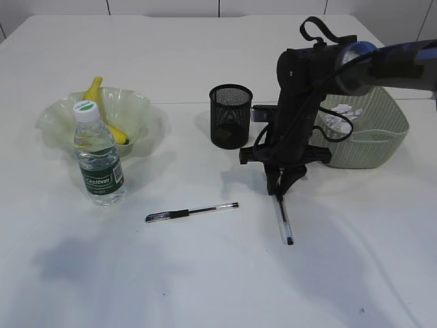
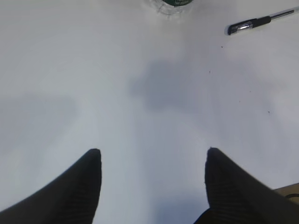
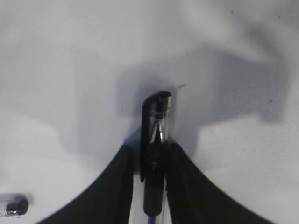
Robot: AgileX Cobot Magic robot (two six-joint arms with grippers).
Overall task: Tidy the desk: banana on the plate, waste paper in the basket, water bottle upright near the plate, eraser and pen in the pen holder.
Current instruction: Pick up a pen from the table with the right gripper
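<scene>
Right claw: standing nose-down over the desk, its two black fingers on either side of a pen's cap end; closing on that pen, jaws still a little wider than it.
First pen: lying on the desk in front of the right claw, its far tip pointing toward the camera in the exterior view; upper end sitting between the fingers.
Second pen: lying flat, roughly crosswise, near the middle of the desk, apart from everything; its capped end also showing at the top of the left wrist view.
Left claw: hovering over bare desk, jaws standing wide apart, holding nothing.
Pen holder: black mesh cup, standing upright just left of the right arm.
Water bottle: standing upright, touching or just in front of the plate.
Plate: pale green, wavy rim, carrying the banana.
Basket: green woven, sitting behind the right arm, white paper lying inside.
</scene>
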